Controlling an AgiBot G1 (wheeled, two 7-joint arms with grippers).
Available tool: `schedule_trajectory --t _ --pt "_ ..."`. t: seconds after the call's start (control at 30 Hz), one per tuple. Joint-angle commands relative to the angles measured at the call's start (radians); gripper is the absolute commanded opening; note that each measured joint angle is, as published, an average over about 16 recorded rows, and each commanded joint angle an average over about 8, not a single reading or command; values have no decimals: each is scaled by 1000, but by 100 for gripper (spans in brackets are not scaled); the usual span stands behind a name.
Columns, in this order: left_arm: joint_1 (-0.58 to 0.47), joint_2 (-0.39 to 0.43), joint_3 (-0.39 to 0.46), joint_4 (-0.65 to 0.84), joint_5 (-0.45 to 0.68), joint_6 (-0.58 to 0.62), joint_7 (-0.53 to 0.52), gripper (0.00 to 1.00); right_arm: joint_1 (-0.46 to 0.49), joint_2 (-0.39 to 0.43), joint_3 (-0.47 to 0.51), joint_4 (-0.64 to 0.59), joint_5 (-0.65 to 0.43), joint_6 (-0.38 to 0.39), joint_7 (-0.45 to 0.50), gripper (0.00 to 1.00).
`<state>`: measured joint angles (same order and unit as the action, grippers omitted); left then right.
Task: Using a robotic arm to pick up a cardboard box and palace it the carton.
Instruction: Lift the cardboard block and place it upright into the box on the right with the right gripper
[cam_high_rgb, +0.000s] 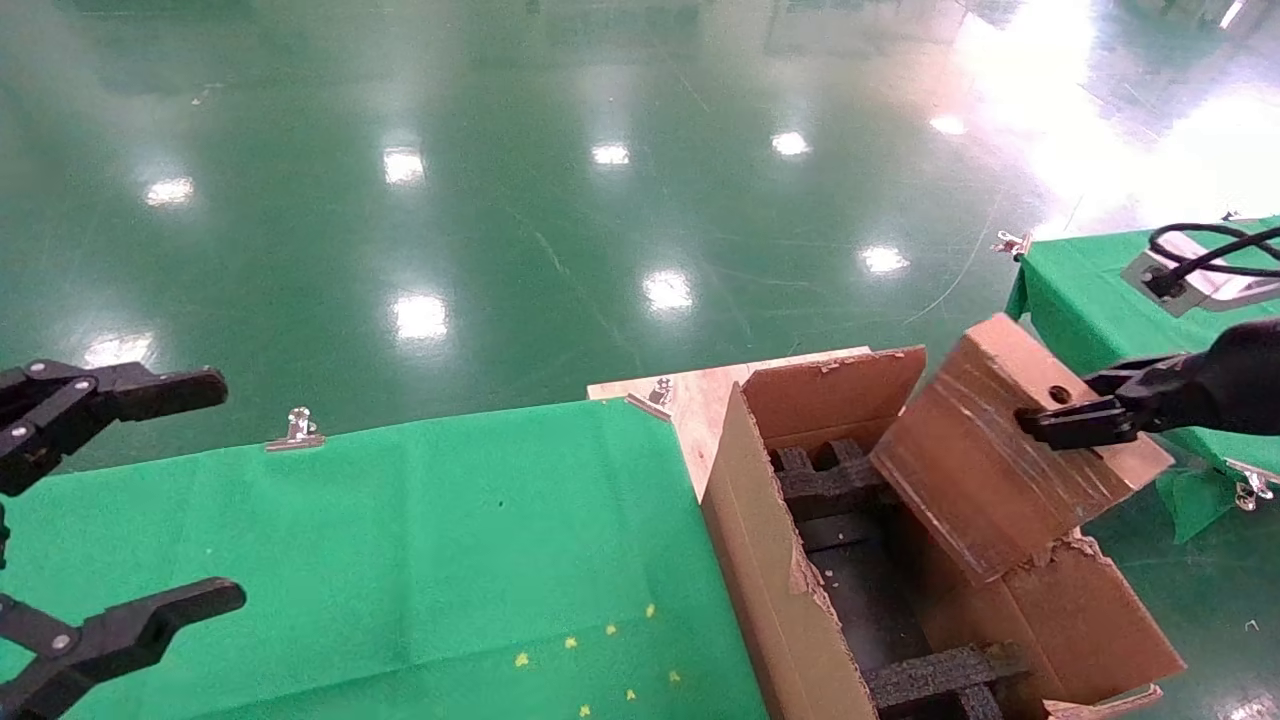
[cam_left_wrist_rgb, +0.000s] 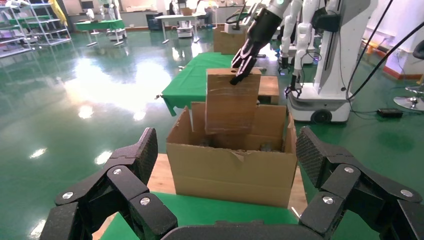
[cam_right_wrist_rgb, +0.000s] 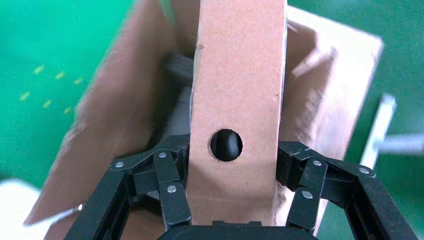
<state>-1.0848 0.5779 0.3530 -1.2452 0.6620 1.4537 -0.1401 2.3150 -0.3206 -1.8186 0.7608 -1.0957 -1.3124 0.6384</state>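
My right gripper (cam_high_rgb: 1062, 408) is shut on the cardboard box (cam_high_rgb: 985, 465), a small taped brown box with a round hole in its narrow face. It holds the box tilted over the open carton (cam_high_rgb: 770, 560), the box's lower end at about rim level. The carton has ragged flaps and black foam (cam_high_rgb: 935, 675) inside. In the right wrist view the fingers (cam_right_wrist_rgb: 172, 192) clamp both sides of the box (cam_right_wrist_rgb: 237, 85). The left wrist view shows the white robotic arm (cam_left_wrist_rgb: 274, 7), the box (cam_left_wrist_rgb: 231, 102) and the carton (cam_left_wrist_rgb: 230, 172). My left gripper (cam_high_rgb: 200, 495) is open and empty at the far left.
The carton stands on a wooden board (cam_high_rgb: 700, 395) beside a green-clothed table (cam_high_rgb: 420, 540) with metal clips (cam_high_rgb: 297, 430). A second green table (cam_high_rgb: 1080, 290) with a grey device (cam_high_rgb: 1195, 280) lies to the right. A white robot base (cam_left_wrist_rgb: 325, 95) stands behind the carton.
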Motion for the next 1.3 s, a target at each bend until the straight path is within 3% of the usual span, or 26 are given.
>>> schedule_trajectory --t 0.03,0.17,0.27,0.53,0.97,1.3 --pt "0 0 0 0 0 0 0 100 -12 17 -10 23 -6 45 96 0" --pt "0 0 0 0 0 0 0 100 -20 48 -24 99 -24 104 244 0" --pt "0 0 0 0 0 0 0 100 -19 62 -30 151 -38 130 301 0" --pt "0 0 0 0 0 -1 0 100 -23 66 -36 173 -48 147 320 0" --pt "0 0 0 0 0 -1 0 100 -67 76 -78 184 -131 237 391 0" --pt "0 0 0 0 0 -1 0 100 -112 76 -102 195 -135 293 443 0"
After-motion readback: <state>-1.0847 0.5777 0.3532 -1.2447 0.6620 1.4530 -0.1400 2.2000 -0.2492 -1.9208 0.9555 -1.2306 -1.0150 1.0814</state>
